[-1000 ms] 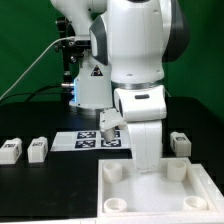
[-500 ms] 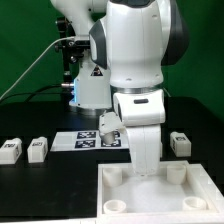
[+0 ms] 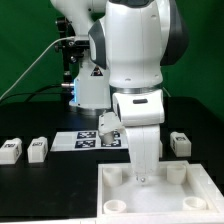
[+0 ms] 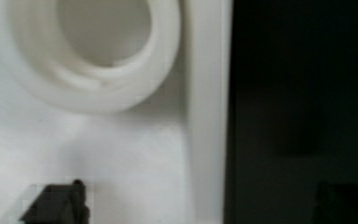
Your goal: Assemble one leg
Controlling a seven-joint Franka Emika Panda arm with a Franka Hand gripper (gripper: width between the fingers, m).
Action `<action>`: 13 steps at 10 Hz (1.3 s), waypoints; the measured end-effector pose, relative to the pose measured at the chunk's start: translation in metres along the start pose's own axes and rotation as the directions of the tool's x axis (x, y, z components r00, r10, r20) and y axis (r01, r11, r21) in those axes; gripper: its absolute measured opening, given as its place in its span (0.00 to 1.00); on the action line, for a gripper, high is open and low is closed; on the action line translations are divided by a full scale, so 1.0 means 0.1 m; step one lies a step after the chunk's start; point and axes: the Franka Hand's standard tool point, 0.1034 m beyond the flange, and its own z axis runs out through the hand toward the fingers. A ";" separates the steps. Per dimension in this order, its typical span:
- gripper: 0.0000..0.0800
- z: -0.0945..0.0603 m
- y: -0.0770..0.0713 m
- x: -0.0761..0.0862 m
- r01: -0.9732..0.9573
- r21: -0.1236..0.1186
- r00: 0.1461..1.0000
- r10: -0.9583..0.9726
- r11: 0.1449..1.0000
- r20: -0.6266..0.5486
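Observation:
The large white panel (image 3: 160, 195) with round corner sockets lies at the front of the exterior view. My gripper (image 3: 143, 177) hangs straight down over its far edge, between the two far sockets. In the wrist view the gripper (image 4: 199, 200) is open wide, with one dark fingertip (image 4: 55, 202) over the white panel (image 4: 87, 150) and the other over the dark table. It holds nothing. One socket ring (image 4: 87, 60) shows close by. Two legs (image 3: 10, 150) (image 3: 38, 148) lie at the exterior view's left and one leg (image 3: 180, 142) at its right.
The marker board (image 3: 90, 139) lies on the black table behind the panel. The wrist camera's mount shows beside the arm above it. A dark stand with cables (image 3: 75, 75) rises at the back.
The arm has sunk a little toward the panel's far edge. The legs have not moved, but the panel has come down a little.

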 end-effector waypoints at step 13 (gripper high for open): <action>0.81 -0.43 -0.29 0.64 -0.718 -0.011 0.696 0.718 0.695 -0.020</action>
